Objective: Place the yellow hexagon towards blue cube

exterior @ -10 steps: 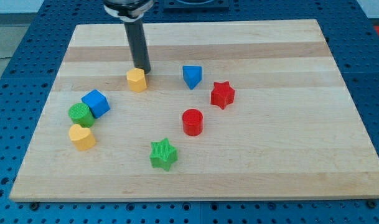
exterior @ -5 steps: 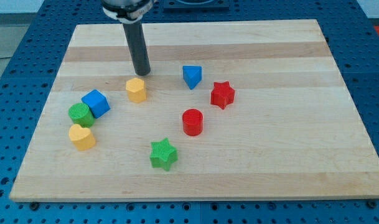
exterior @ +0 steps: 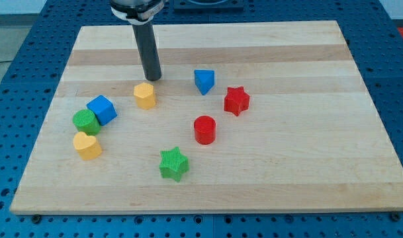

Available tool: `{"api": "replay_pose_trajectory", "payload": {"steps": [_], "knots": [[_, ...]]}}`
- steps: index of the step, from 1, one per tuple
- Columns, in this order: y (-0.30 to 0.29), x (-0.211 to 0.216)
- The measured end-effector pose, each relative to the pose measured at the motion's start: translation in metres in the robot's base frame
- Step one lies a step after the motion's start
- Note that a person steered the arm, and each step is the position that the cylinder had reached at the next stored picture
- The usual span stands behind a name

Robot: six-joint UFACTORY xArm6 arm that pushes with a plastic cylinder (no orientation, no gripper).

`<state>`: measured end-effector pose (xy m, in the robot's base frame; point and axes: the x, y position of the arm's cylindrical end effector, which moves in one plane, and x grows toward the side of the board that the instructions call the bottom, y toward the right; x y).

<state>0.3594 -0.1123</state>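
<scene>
The yellow hexagon (exterior: 145, 95) lies left of the board's middle. The blue cube (exterior: 102, 109) is to its lower left, a short gap away, touching a green cylinder (exterior: 86, 122). My tip (exterior: 153, 78) stands just above and slightly right of the yellow hexagon, with a small gap between them. The dark rod rises from the tip toward the view's top.
A yellow heart (exterior: 87, 145) lies below the green cylinder. A blue triangular block (exterior: 204, 81), a red star (exterior: 236, 100), a red cylinder (exterior: 204, 129) and a green star (exterior: 173, 163) lie right of the hexagon. The wooden board (exterior: 307, 165) sits on a blue perforated table.
The yellow hexagon has slid a little toward the view's bottom, about a block's half width. My tip has hardly moved and now stands apart from it.
</scene>
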Motion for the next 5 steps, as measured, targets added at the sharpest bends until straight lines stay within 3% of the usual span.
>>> {"api": "replay_pose_trajectory", "payload": {"steps": [2,5], "knots": [[0.028,0.005],[-0.043,0.021]]}}
